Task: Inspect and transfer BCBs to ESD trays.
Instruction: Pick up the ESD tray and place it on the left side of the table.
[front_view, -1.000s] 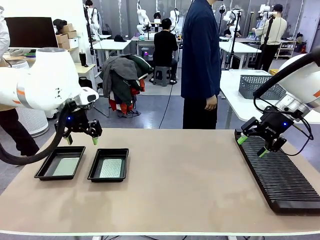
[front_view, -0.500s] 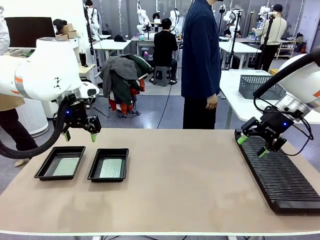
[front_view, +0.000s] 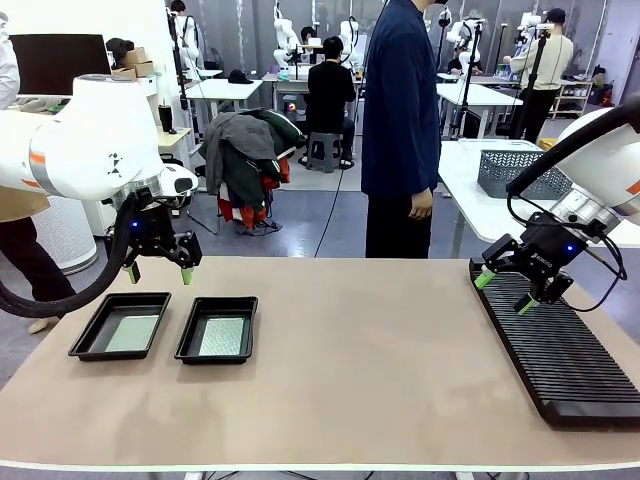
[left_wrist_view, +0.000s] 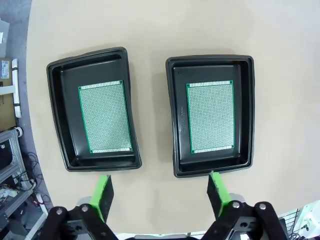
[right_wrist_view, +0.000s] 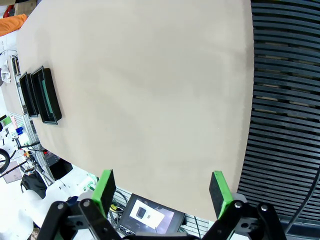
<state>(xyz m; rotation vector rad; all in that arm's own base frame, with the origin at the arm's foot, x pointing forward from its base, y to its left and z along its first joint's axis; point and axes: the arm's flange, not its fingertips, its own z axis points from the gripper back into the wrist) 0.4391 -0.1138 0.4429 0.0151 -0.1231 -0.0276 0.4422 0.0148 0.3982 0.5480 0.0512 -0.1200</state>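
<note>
The left gripper hangs with its jaws spread wide and empty, above the table's far left edge, just behind two black ESD trays lying side by side. Each tray holds one green BCB flat on its floor. The right gripper, jaws also wide and empty, hovers over the far end of a long black ribbed rack. A person in dark blue stands at the tan table's far side.

The two ESD trays are black, and each BCB inside is green with a fine grid of dots. The table is plain beige, the ribbed rack black.
</note>
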